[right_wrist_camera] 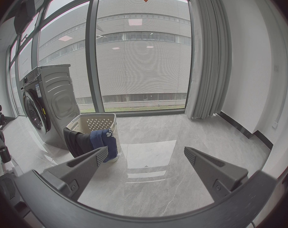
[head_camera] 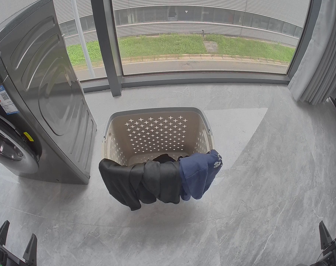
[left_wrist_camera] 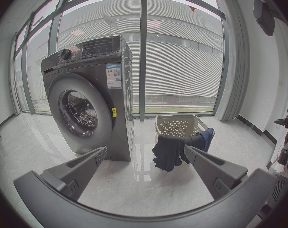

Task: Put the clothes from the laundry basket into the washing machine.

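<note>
A beige laundry basket [head_camera: 158, 130] stands on the floor in the middle of the head view. Black clothes [head_camera: 140, 183] and a blue garment [head_camera: 198, 172] hang over its near rim. The dark grey washing machine [head_camera: 42, 89] stands to its left, its round door [left_wrist_camera: 79, 113] closed. My left gripper [head_camera: 16, 242] is low at the near left, open and empty, well short of the basket. My right gripper [head_camera: 332, 229] is at the near right, open and empty. In the right wrist view the basket [right_wrist_camera: 93, 124] sits far off, left of the fingers [right_wrist_camera: 213, 168].
Tall windows [head_camera: 197, 30] run behind the basket. A grey curtain [head_camera: 321, 63] hangs at the far right. The grey marble floor [head_camera: 271, 174] spreads wide around the basket and toward me.
</note>
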### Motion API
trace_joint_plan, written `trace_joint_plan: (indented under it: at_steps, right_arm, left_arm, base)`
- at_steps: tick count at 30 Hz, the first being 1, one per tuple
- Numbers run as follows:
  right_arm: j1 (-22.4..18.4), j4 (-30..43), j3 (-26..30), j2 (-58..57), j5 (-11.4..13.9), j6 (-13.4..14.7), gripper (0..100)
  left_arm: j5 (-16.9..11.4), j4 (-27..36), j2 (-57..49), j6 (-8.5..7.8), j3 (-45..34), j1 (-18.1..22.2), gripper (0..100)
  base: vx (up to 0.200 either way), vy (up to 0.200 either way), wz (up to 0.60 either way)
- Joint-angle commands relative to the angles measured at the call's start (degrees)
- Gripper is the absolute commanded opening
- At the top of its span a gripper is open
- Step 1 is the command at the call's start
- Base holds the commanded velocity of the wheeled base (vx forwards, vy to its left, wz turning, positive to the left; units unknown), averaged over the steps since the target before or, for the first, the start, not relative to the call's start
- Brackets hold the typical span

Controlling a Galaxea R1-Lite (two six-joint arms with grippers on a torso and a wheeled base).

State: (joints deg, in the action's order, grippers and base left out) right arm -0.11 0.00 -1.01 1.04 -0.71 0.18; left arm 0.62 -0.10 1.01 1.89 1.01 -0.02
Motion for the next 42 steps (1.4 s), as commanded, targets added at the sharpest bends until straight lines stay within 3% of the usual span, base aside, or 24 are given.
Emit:
trace_joint_plan:
  at_steps: [1, 42]
  right_arm:
    - [0.0, 0.0, 1.0, -0.9, 0.0, 0.0, 100]
    - [0.1, 0.0, 0.9, -0.9, 0.1, 0.1, 100]
  left_arm:
    - [0.1, 0.0, -1.0, 0.13, -1.0, 0.0, 100]
    - [0.0, 0.0, -1.0, 0.31, -1.0, 0.0, 100]
  base:
    - [0.000, 0.000, 0.00]
    - [0.000, 0.195, 0.00]
